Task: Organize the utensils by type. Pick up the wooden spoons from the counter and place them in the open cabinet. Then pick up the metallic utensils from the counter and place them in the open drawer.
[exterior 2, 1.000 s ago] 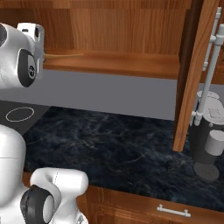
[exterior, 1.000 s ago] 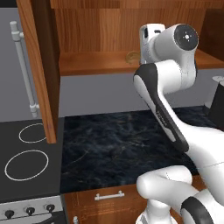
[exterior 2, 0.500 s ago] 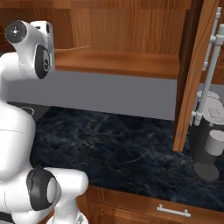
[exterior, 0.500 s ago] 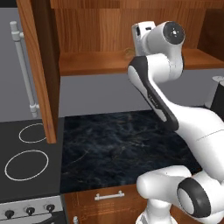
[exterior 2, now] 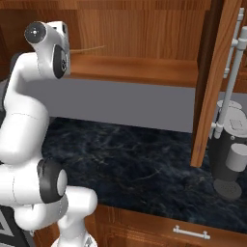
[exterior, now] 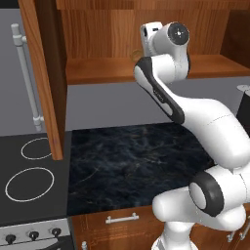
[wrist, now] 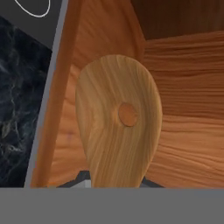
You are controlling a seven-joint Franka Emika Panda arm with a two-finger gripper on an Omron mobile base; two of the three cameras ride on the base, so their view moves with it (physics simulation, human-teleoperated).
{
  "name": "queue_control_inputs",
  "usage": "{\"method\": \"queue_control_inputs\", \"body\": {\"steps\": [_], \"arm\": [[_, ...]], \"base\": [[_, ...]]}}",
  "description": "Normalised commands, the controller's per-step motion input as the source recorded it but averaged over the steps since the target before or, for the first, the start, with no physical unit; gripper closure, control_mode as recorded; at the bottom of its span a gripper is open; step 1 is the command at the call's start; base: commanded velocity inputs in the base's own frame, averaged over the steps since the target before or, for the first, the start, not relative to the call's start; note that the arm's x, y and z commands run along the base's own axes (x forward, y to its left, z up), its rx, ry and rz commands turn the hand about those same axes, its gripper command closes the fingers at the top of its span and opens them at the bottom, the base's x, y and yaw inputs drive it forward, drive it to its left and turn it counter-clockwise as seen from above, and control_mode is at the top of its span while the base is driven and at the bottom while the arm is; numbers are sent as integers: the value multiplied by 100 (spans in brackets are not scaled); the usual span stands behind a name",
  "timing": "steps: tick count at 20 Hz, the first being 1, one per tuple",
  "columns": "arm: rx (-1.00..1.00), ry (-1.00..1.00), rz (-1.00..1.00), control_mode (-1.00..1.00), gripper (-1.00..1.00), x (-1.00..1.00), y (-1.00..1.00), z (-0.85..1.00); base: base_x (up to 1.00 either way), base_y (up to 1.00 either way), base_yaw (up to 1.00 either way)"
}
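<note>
A wooden spoon [wrist: 118,131], clamped in the gripper [exterior: 138,51], is held at shelf level inside the open cabinet [exterior 2: 144,72] above the dark marble counter [exterior: 132,156].

A dark marbled counter [exterior: 127,161] runs beneath a grey wall [exterior: 112,105]. Left of the counter sits a black stovetop [exterior: 29,180]; right of it stands a coffee machine [exterior 2: 229,161].

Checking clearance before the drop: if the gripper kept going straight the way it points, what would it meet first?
Probably the cabinet shelf beyond the wooden spoon the gripper holds; depth is unclear.
</note>
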Motion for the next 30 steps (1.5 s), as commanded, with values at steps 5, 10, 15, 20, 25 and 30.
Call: {"method": "queue_control_inputs", "body": {"steps": [5,10,15,20,25,30], "arm": [[0,0,0,-100,100,55,0,-16],[0,0,0,-100,100,39,0,-28],[0,0,0,-100,100,37,0,-26],[0,0,0,-100,100,43,0,-7],[0,0,0,-100,100,39,0,5],[0,0,0,-100,100,32,0,11]], "base": [[0,0,0],[0,0,0],[0,0,0],[0,0,0],[0,0,0],[0,0,0]]}}
